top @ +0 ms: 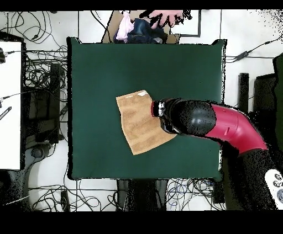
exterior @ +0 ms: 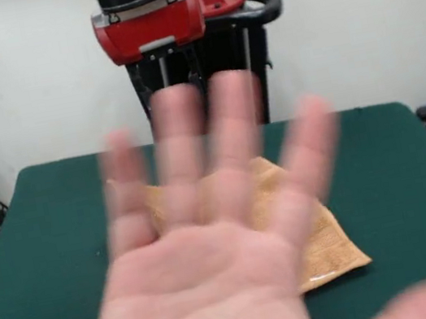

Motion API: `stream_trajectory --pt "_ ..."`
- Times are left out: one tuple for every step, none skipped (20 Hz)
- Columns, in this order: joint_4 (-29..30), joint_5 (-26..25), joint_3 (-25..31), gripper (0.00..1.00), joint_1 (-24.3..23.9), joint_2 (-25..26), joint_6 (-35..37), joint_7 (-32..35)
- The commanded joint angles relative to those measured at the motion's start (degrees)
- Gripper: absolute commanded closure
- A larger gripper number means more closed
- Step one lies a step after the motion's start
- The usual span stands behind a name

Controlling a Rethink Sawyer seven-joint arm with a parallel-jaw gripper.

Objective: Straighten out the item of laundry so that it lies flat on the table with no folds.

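Observation:
The orange-tan towel (top: 138, 124) lies near the middle of the green table (top: 110, 66), turned at an angle, with its white label (top: 143, 93) at the far corner. The part that shows looks spread out. The red and black arm reaches in from the right, and its end (top: 164, 112) hangs over the towel's right edge and hides it. In the front view a person's blurred open hand (exterior: 204, 252) covers most of the towel (exterior: 331, 246). The gripper (exterior: 176, 67) hangs under the red wrist above the table (exterior: 398, 176).
A person (top: 166, 16) stands at the table's far edge in the overhead view, with a hand raised close to the front camera. Cables (top: 38, 83) and dark equipment lie on the floor around the table. A white surface (top: 10, 105) stands at the left.

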Motion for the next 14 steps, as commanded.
stream_trajectory --pt "4.8 -2.2 4.6 0.00 -0.4 3.5 -6.3 -2.0" --pt "5.7 -2.2 4.3 0.00 -0.4 2.9 -7.0 -1.2" --pt "6.4 -2.3 4.1 0.00 -0.3 2.2 -7.7 -0.4" --pt "7.2 -2.4 3.9 0.00 -0.2 1.5 -8.3 0.1" --pt "7.9 -2.4 3.7 0.00 -0.1 0.7 -8.7 0.6" --pt "8.7 -2.5 3.6 0.00 0.0 -0.1 -9.4 1.1" --pt "9.4 -2.5 3.3 0.00 0.3 -1.1 -9.6 1.7" --pt "10.0 -2.6 2.9 0.00 0.7 -2.4 -10.2 2.3" --pt "10.4 -2.7 2.5 0.00 1.1 -3.4 -10.4 2.8" --pt "10.8 -2.9 2.3 0.00 1.4 -4.1 -10.8 2.9" --pt "10.9 -3.2 2.1 0.00 1.7 -4.4 -10.6 2.8" --pt "11.0 -3.3 2.0 0.00 1.7 -4.5 -10.8 2.7" --pt "11.3 -3.2 1.9 0.00 1.8 -4.7 -11.2 2.9" --pt "11.9 -3.1 2.0 0.00 1.6 -5.2 -11.7 3.1"
